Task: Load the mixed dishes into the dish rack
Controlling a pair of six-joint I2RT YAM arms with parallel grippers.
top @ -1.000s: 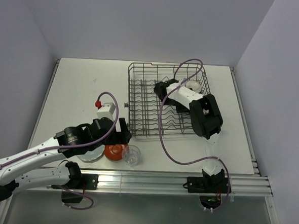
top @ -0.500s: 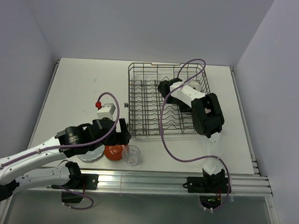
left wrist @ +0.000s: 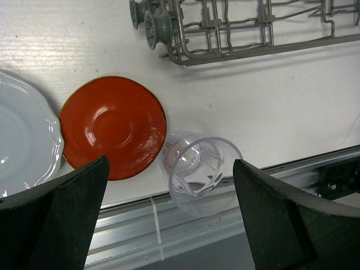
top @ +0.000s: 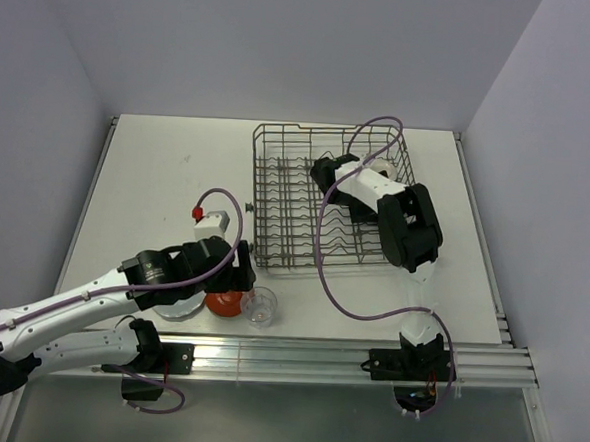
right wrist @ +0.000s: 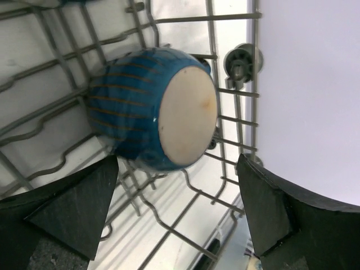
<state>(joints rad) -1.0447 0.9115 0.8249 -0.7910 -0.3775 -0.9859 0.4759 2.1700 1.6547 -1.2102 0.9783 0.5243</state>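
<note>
The dish rack (top: 326,198) stands at the back right of the table. My right gripper (top: 325,171) is inside it, open. Just beyond its fingertips (right wrist: 178,163) a dark blue ribbed dish (right wrist: 152,121) lies tilted on the wires, cream underside toward the camera. No handle shows, so mug or bowl I cannot tell. The red-orange plate (top: 225,302), the pale blue-grey plate (top: 172,309) and the clear glass tumbler (top: 260,306) sit by the near edge. My left gripper (top: 240,273) hovers open above them. In its wrist view the tumbler (left wrist: 199,171) lies between its fingers (left wrist: 170,163).
The rack's near-left corner and its small wheels (left wrist: 152,22) are just beyond the red-orange plate (left wrist: 112,132). The aluminium rail (top: 297,356) runs along the near edge right beside the tumbler. Purple cables loop over both arms.
My right gripper has opened wider around the dark blue dish and shifted slightly right in the rack. My left gripper has moved a little nearer, over the red-orange plate and tumbler.
</note>
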